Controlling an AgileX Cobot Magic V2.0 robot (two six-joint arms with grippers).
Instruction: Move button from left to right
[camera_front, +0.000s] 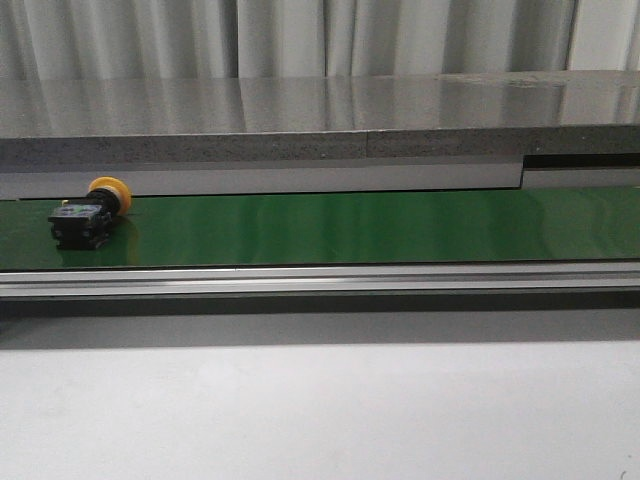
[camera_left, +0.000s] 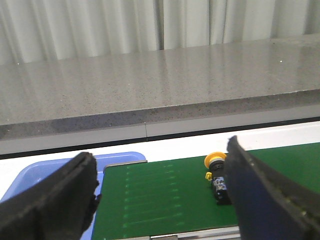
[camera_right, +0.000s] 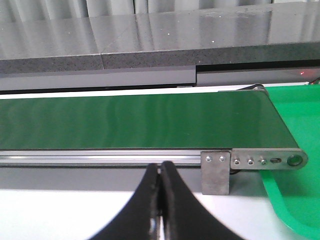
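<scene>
The button (camera_front: 88, 212), a yellow-orange cap on a black boxy body, lies on its side on the green belt (camera_front: 360, 228) at the far left of the front view. It also shows in the left wrist view (camera_left: 219, 172), partly behind one finger. My left gripper (camera_left: 160, 195) is open and empty, its fingers spread wide, held back from the belt with the button ahead of it. My right gripper (camera_right: 160, 172) is shut and empty, in front of the belt's metal rail near the belt's right end. Neither gripper shows in the front view.
A blue tray (camera_left: 35, 175) lies at the belt's left end. A green tray (camera_right: 295, 165) lies past the belt's right end. A metal rail (camera_front: 320, 278) runs along the belt's front. A grey counter (camera_front: 320, 110) rises behind the belt.
</scene>
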